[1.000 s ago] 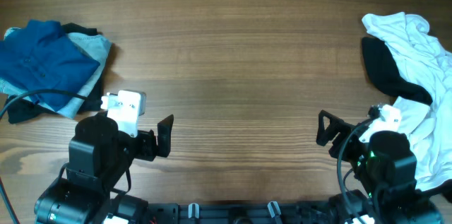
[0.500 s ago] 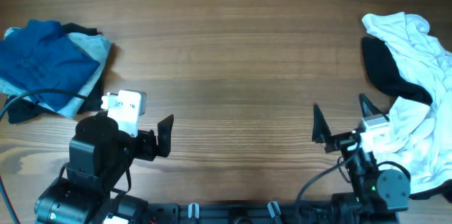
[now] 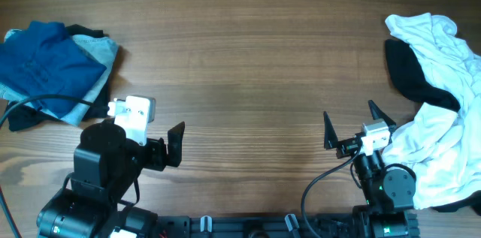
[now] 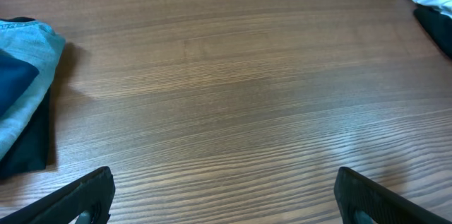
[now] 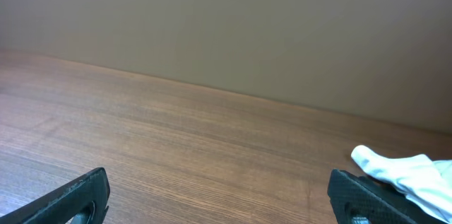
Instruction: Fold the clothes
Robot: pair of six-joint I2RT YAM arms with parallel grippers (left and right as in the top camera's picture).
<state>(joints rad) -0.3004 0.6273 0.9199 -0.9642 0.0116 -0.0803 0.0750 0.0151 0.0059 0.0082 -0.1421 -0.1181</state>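
Note:
The deep-blue T-shirt [image 3: 41, 65] lies bunched at the far left on top of a light-blue denim piece [image 3: 104, 56] and a black garment [image 3: 22, 118]. The denim [image 4: 32, 86] and black garment [image 4: 28, 146] also show at the left of the left wrist view. A white garment [image 3: 443, 65] and a black one [image 3: 409, 76] lie heaped at the right; the white cloth [image 5: 406, 171] shows in the right wrist view. My left gripper [image 3: 154, 129] [image 4: 226, 206] is open and empty over bare wood. My right gripper [image 3: 352, 120] [image 5: 226, 203] is open and empty, just left of the white heap.
The wooden table [image 3: 248, 50] stretches between the two heaps. A black cable [image 3: 30, 106] runs over the left pile. A plain wall [image 5: 226, 26] stands beyond the table's far edge in the right wrist view.
My right arm has swung forward and left beside the white heap, its fingers now spread and pointing up the table. The left arm and both heaps have not moved.

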